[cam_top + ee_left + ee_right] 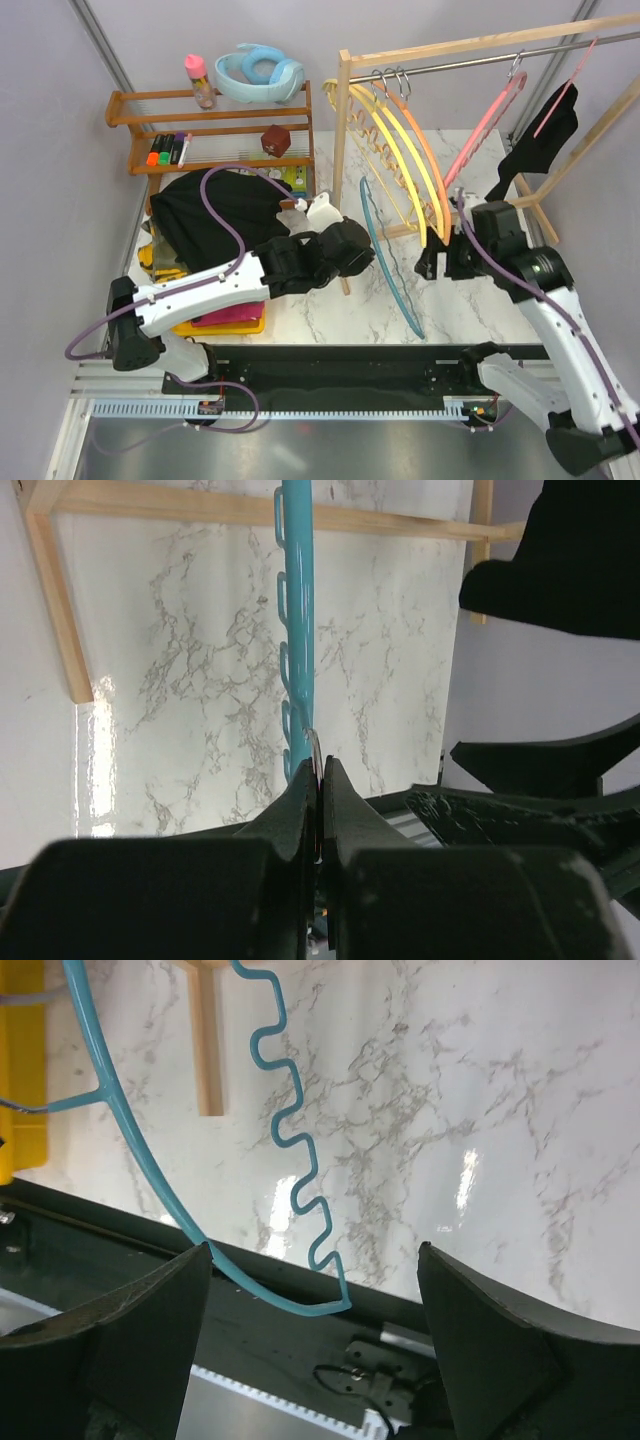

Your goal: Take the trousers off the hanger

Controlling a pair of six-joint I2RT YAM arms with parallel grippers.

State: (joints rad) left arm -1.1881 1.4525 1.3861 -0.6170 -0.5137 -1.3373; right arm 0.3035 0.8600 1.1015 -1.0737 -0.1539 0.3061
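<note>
A bare teal hanger [385,262] hangs tilted over the marble table, with no cloth on it. My left gripper [362,250] is shut on the thin metal hook at its top; in the left wrist view the teal hanger [298,630] runs up from the closed jaws [318,765]. My right gripper [438,262] is open and empty, just right of the hanger. In the right wrist view its lower end [300,1210] lies between the spread fingers [150,1330]. Black trousers [545,140] hang on a pink hanger at the rail's right. A pile of black cloth [215,215] and magenta cloth [232,314] lies at the left.
A wooden rack [345,120] holds several empty yellow, orange and pink hangers [410,150]. The cloth pile sits on a yellow tray [222,327]. A wooden shelf [215,130] with markers, a bottle and a blue ring stands at the back left.
</note>
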